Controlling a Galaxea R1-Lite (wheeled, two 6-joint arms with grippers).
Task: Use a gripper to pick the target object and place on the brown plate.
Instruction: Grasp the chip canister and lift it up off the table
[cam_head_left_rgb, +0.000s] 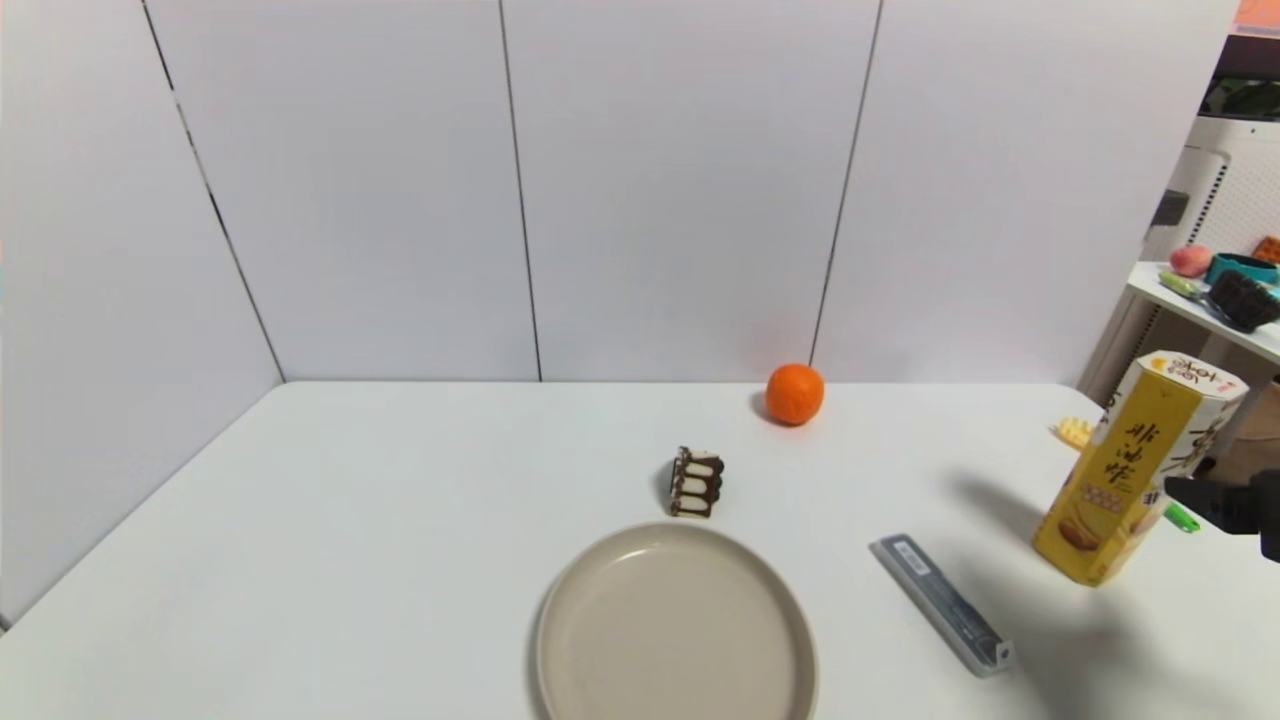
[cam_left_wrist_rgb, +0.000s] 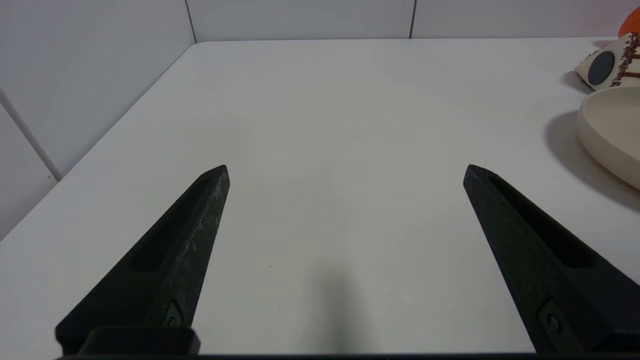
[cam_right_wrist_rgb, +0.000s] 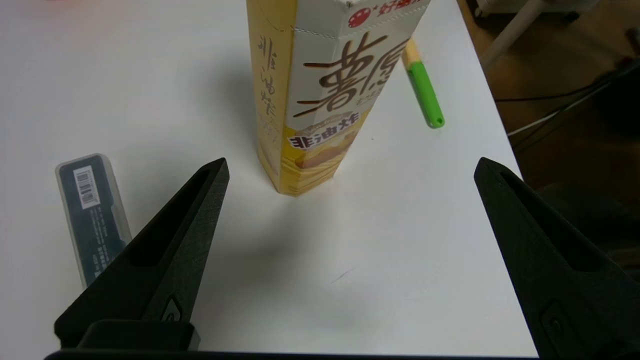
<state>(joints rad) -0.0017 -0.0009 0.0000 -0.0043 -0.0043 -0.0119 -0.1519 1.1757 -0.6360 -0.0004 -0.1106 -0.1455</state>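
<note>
- Both my tools gape wide, holding nothing: right tool near the upright snack box, its top cut off; left tool over bare tabletop.
- Brown plate runs off frame.

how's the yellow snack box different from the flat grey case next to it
The yellow snack box stands upright and is the tallest item; the flat grey case lies flat on the table. The box is bright yellow with black Chinese characters and biscuit pictures; the case is dull grey with a small barcode label. The box sits ahead of the open right pincer; the case lies off to its side. Both rest on the table, outside the brown plate.
</note>
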